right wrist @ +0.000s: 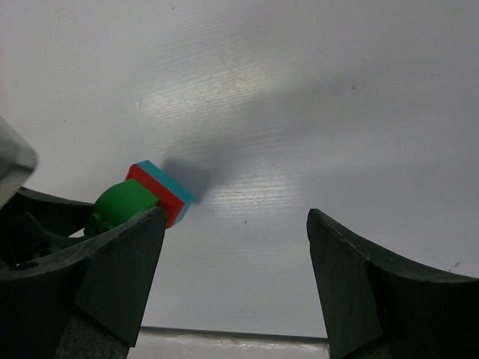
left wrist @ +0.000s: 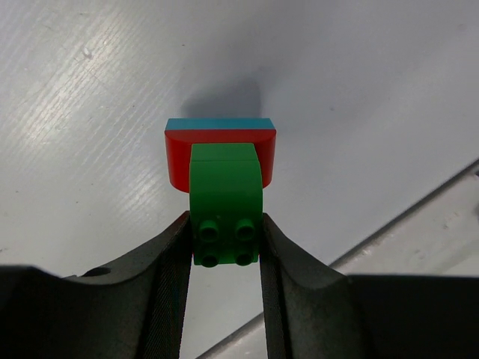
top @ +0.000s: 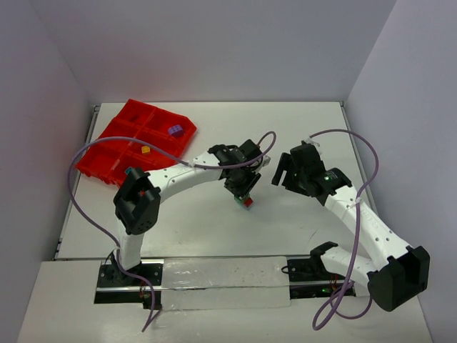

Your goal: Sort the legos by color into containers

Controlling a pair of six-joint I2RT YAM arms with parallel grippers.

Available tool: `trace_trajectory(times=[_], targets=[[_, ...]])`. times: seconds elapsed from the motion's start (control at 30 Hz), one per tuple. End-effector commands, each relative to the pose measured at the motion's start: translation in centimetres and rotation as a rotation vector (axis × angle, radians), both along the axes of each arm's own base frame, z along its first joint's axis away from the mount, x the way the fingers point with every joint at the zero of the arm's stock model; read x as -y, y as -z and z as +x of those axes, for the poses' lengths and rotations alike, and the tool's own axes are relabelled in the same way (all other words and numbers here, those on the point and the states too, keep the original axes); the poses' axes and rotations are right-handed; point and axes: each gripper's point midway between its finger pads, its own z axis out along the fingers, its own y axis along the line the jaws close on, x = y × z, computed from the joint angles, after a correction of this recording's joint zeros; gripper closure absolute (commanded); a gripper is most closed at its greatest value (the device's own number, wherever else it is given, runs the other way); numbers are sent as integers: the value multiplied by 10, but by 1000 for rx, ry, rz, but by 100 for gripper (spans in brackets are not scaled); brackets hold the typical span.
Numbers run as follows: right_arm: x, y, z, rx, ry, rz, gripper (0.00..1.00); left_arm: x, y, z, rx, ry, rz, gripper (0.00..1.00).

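From overhead the load under my left gripper point(top: 246, 199) is only a red-green speck, mostly hidden by the wrist. The wrist view settles it: both black fingers point(left wrist: 168, 277) press the sides of a glossy green studded plastic brick point(left wrist: 224, 198), joined to a round-edged red brick point(left wrist: 178, 161) backed by a thin cyan plate point(left wrist: 219, 123). I cannot tell if the stack touches the matte white table point(left wrist: 90, 112). My right gripper point(right wrist: 236, 224) gapes wide, holding nothing. A purple brick point(top: 173, 130) and a yellow brick point(top: 145, 150) sit in separate compartments of the red moulded tray point(top: 114, 132), well apart.
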Motion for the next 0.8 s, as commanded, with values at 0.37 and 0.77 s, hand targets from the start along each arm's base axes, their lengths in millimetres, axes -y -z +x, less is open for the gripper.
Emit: trace_trajectory(times=[0.37, 0.77], targets=[[-66, -85, 40, 194, -392, 127, 17, -24, -180, 69, -57, -92, -585, 100], [-111, -116, 46, 252, -655, 242, 16, -18, -219, 104, -171, -148, -890, 100]])
